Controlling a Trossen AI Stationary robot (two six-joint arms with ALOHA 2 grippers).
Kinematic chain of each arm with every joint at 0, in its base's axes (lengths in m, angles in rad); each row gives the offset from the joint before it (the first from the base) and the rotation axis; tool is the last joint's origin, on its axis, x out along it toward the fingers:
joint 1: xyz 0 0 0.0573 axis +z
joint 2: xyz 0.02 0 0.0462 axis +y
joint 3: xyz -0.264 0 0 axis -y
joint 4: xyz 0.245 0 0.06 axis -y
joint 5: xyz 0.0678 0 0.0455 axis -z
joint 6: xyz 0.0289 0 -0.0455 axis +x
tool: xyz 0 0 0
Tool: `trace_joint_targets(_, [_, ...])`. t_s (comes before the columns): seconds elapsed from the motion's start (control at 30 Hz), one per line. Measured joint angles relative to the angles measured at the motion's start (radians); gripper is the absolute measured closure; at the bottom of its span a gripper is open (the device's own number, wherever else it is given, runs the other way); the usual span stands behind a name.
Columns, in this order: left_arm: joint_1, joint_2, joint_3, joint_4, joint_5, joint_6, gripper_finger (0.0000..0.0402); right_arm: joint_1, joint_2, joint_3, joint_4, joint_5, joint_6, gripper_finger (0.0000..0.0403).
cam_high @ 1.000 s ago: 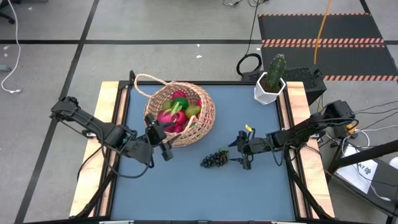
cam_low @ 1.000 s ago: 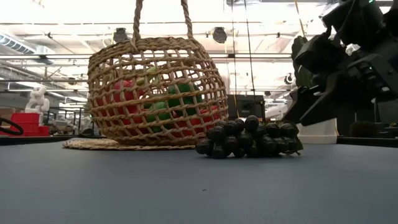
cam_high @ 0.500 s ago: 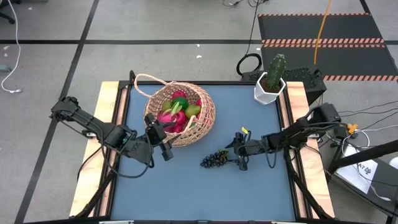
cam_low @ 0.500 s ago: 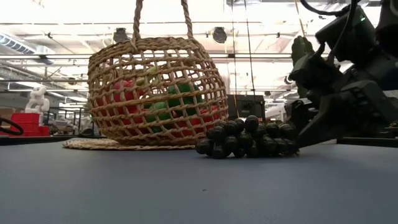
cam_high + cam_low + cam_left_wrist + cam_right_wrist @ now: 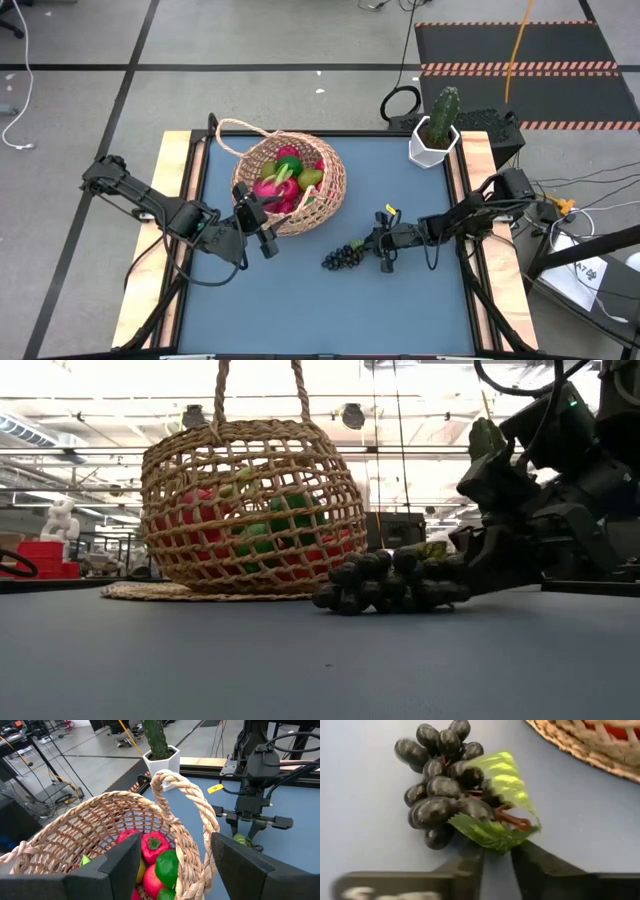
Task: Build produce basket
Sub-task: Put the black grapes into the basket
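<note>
I have the right gripper (image 5: 374, 243) low on the blue table (image 5: 300, 300), and the grape bunch (image 5: 343, 257) lies directly ahead of its fingertips, touching them at the stem end. The bunch's long axis runs on away from my fingers, leaf end nearest me, berries beyond. In the right wrist view the two dark fingers (image 5: 470, 862) stand at a narrow gap with the green leaves (image 5: 495, 832) and the brown stem just above that gap; I cannot tell whether they have pinched anything yet. The right arm is plainly the nearer one to the grapes.

The woven wicker basket (image 5: 330, 195) sits past the bunch and off to one side of my right gripper, near but not touching it. It already holds red, pink and green fruit.

My left gripper (image 5: 252, 222) is high over the basket's near edge, its fingers part open and not around the rope handle (image 5: 195, 815).

The grapes are glossy, dark, lumpy ovals, the leaves thin and ribbed; I judge the stem the surest hold.
</note>
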Motion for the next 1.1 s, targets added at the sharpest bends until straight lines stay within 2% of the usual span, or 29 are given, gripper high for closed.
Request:
trace_joint_targets(0.1, [0.000, 0.000, 0.000, 0.000, 0.000, 0.000, 0.0163, -0.001, -0.005, 0.000, 0.020, 0.000, -0.025, 0.0371])
trace_joint_targets(0.17, [0.000, 0.000, 0.000, 0.000, 0.000, 0.000, 0.0163, -0.001, -0.021, 0.000, 0.021, 0.000, -0.046, 0.0393])
trace_joint_targets(0.43, [0.000, 0.000, 0.000, 0.013, 0.000, 0.000, 0.0163, -0.001, -0.123, 0.000, 0.022, 0.006, -0.054, 0.0397])
trace_joint_targets(0.67, [-0.021, 0.009, 0.000, 0.111, -0.003, 0.070, 0.0163, 0.004, -0.213, 0.000, 0.022, 0.018, -0.058, 0.0400])
trace_joint_targets(0.73, [-0.032, 0.016, -0.001, 0.142, 0.004, 0.103, 0.0163, 0.013, -0.242, 0.000, 0.022, 0.039, -0.061, 0.0401])
trace_joint_targets(0.87, [-0.037, 0.038, 0.000, 0.271, 0.082, 0.183, 0.0163, 0.041, -0.303, 0.000, 0.019, 0.091, -0.088, 0.0401])
trace_joint_targets(1.1, [-0.048, 0.098, 0.000, 0.414, 0.135, 0.337, 0.0163, 0.133, -0.399, 0.007, -0.004, 0.256, -0.216, 0.0401])
